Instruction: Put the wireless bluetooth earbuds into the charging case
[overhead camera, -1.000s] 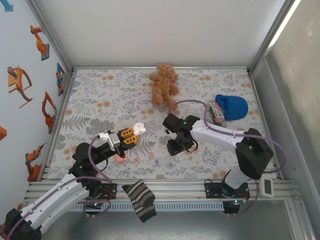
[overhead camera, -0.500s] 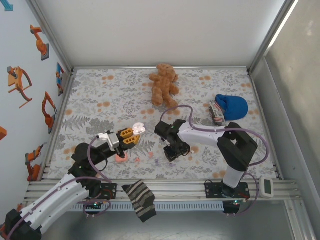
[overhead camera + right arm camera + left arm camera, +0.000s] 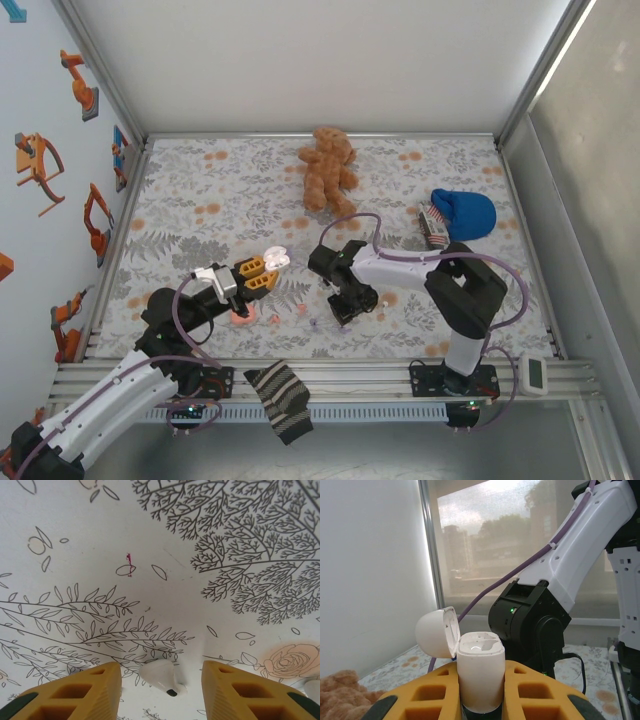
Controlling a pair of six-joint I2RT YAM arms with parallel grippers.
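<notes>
Downward, toward the table, the right gripper (image 3: 342, 306) has been lowered; its yellow fingers (image 3: 95, 690) are spread wide astride a glossy white earbud (image 3: 159, 676) lying on the floral-printed cloth (image 3: 150, 555). A smooth, rounded white charging case (image 3: 480, 672), domed lid (image 3: 436, 632) hinged back, is clamped upright in the left gripper (image 3: 480, 702), seemingly matte plastic.

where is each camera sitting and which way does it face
Top external: above and behind the arm bases, looking down on the floral tablecloth; shows both arms, the left gripper and right gripper.
Left wrist: looks level over its own yellow fingers, clamped on the open white charging case, toward the right arm.
Right wrist: looks down at the tablecloth; its open fingers flank a white earbud.
Shared: top and left wrist views both show the case and right arm.
</notes>
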